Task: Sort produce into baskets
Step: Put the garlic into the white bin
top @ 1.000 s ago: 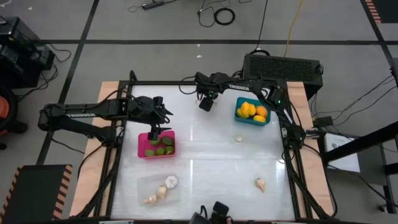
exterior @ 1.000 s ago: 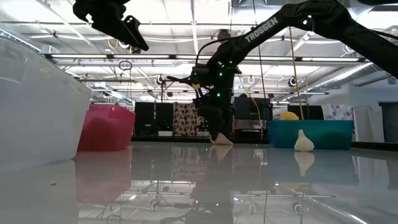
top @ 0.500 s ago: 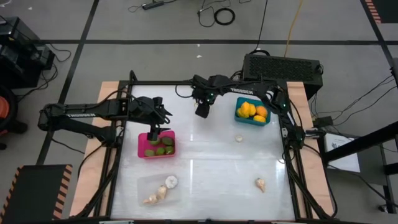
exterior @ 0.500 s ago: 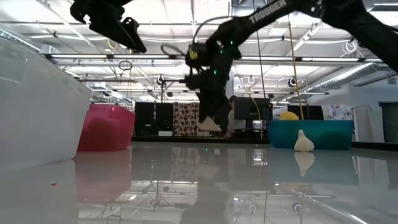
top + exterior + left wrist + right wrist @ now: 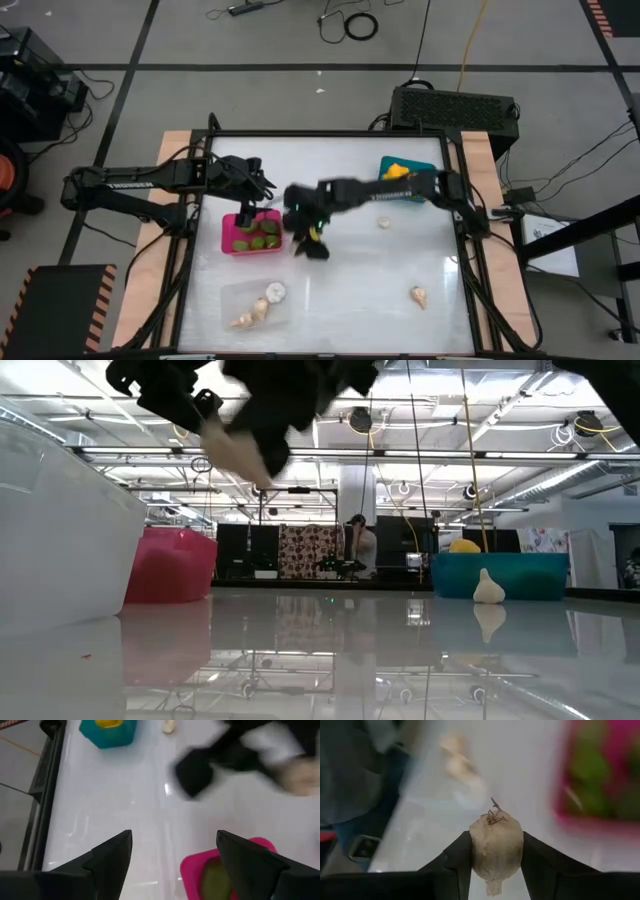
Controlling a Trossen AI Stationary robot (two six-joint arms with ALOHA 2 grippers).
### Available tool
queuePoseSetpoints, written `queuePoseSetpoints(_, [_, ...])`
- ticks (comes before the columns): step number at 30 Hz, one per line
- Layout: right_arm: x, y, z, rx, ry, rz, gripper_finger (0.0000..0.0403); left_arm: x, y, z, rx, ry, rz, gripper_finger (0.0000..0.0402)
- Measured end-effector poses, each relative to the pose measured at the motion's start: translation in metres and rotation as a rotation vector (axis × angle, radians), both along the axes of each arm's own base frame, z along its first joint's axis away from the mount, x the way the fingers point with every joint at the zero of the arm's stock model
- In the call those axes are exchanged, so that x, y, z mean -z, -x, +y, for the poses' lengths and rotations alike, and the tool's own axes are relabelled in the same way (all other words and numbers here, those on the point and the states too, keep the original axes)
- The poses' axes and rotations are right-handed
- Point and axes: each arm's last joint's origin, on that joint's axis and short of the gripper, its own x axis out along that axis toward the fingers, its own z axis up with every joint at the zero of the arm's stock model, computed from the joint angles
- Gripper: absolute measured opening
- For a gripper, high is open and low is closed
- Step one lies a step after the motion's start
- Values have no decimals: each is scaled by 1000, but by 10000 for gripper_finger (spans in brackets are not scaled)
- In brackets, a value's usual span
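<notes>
My right gripper [image 5: 312, 243] reaches across the middle of the table, just right of the pink basket [image 5: 250, 232], shut on a whitish garlic bulb [image 5: 496, 847]. The pink basket holds green oval fruits. My left gripper [image 5: 172, 865] hangs open above the pink basket's [image 5: 220, 875] far edge, with nothing between its fingers. The clear basket [image 5: 255, 305] near the front left holds garlic bulbs. The teal basket [image 5: 400, 170] with yellow fruit stands at the far right, partly behind my right arm. Two more garlic bulbs [image 5: 384, 222] [image 5: 418, 295] lie on the table. My right gripper pinches the garlic bulb by its two rounded sides [image 5: 474, 851] between the two fingers [image 5: 537, 857]. The bulb's dry root tuft [image 5: 495, 814] points away from the gripper. The fingers slant downward from the table's right. The bulb is lifted clear of the table.
A dark frame [image 5: 330, 133] borders the white table. The right arm [image 5: 400, 190] spans the middle of the table from the right. Bare tabletop lies in the centre and near right, around the two loose bulbs.
My right gripper has lifted the garlic bulb off the table near the far edge and swung fast toward the near left, rolling as it went. It now stands beside the pink basket. The left arm has kept still.
</notes>
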Motion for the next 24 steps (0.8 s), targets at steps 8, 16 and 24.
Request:
queuePoseSetpoints(8, [-11, -16, 84, -223, 34, -368, 132, -1, -1, -1, 18, 15, -10, 296])
queuePoseSetpoints(16, [19, -33, 124, -275, 1, -525, 132, -1, -1, -1, 24, 19, -19, 296])
queuePoseSetpoints(24, [38, -48, 135, -215, -90, -621, 133, -1, -1, -1, 27, 22, -21, 296])
